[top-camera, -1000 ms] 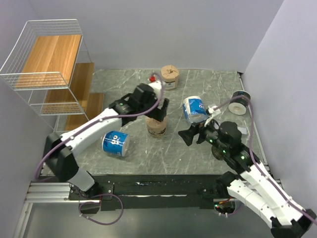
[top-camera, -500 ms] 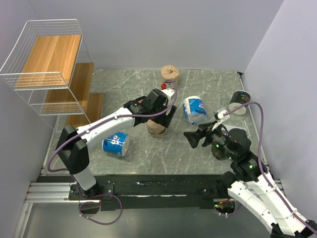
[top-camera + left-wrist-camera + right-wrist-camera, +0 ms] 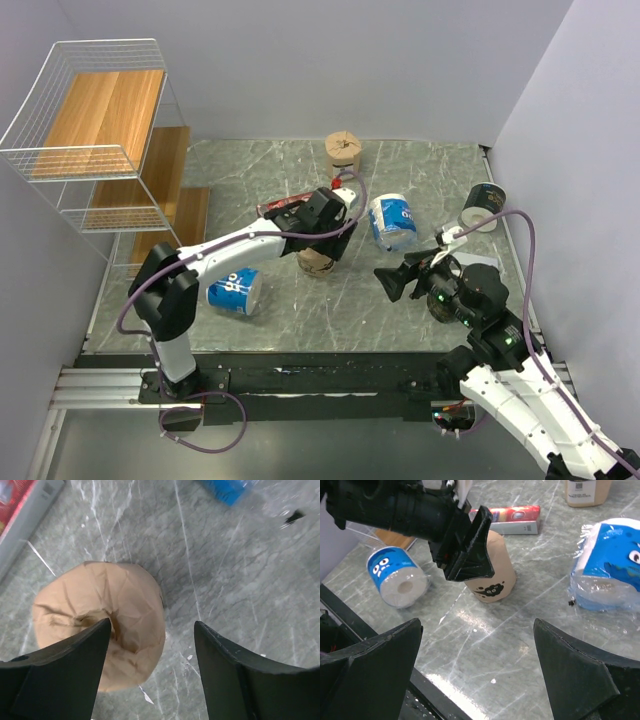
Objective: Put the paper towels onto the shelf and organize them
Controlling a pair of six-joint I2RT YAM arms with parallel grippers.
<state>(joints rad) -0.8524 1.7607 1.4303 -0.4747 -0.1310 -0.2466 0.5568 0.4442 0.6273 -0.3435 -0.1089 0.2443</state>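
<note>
A kraft-brown paper towel roll point(image 3: 317, 263) stands upright mid-table. My left gripper point(image 3: 332, 243) is open right above it. In the left wrist view, one finger point(image 3: 65, 675) overlaps the roll's crumpled top point(image 3: 120, 600) near the core, and the other hangs over bare table beside it. My right gripper point(image 3: 388, 281) is open and empty, apart from the roll, which shows ahead of it point(image 3: 495, 575). One blue-and-white roll point(image 3: 233, 290) lies on its side at left, another point(image 3: 392, 222) lies right of centre. A second brown roll point(image 3: 342, 152) stands at the back. A dark roll point(image 3: 483, 207) lies far right. The shelf point(image 3: 90, 130) stands at the left.
A flat red box point(image 3: 285, 205) lies behind the left gripper and also shows in the right wrist view point(image 3: 512, 519). Grey walls close the back and right sides. The black rail point(image 3: 320, 375) runs along the near table edge.
My left gripper has moved right and toward the near edge, settling over the brown roll. My right arm has drawn back slightly, with its gripper still open.
</note>
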